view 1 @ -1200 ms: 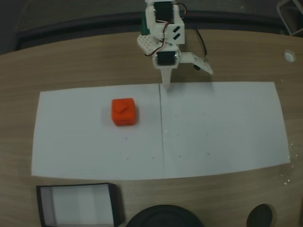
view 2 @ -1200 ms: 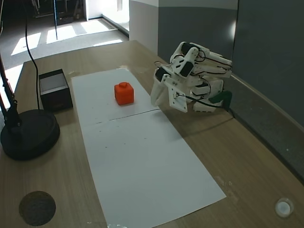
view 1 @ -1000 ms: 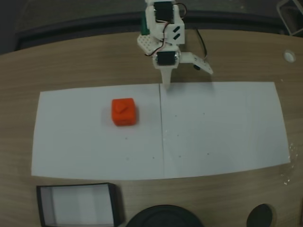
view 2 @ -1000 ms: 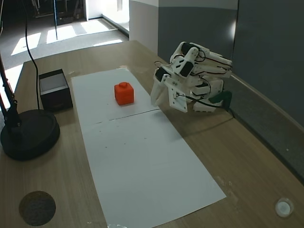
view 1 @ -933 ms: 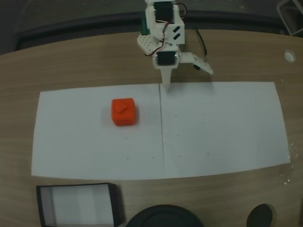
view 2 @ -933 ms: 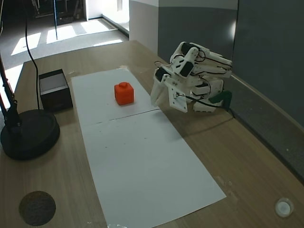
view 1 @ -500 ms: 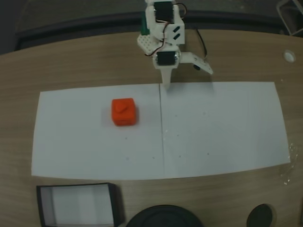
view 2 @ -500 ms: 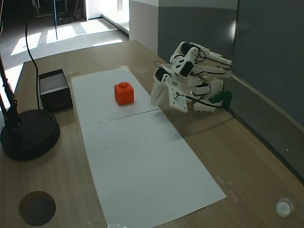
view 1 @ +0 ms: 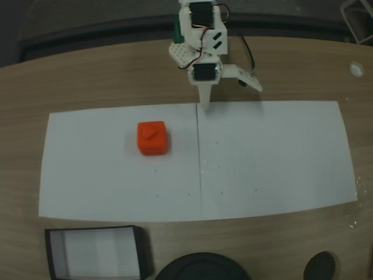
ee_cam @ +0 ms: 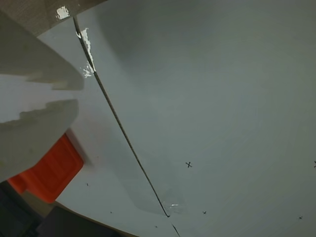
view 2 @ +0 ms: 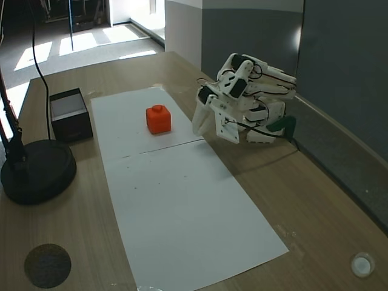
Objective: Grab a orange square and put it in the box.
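The orange square [view 1: 152,138] sits on the left white paper sheet in both fixed views, its bump up [view 2: 158,119]. In the wrist view it peeks out at the lower left [ee_cam: 49,173] behind the white fingers [ee_cam: 34,133]. My gripper [view 1: 204,104] hangs folded near the arm's base at the table's far edge, its tip just over the paper's edge [view 2: 196,127], well apart from the cube. The jaws look closed with nothing between them. The box [view 1: 141,248], black-walled with a white inside, stands empty on the bare wood near the front left corner [view 2: 73,128].
Two white paper sheets [view 1: 262,157] meet at a seam running from the gripper toward the front. A black round lamp base [view 2: 36,173] with a pole stands beside the box. A small dark disc [view 1: 319,267] and a white cap [view 1: 356,69] lie on the wood.
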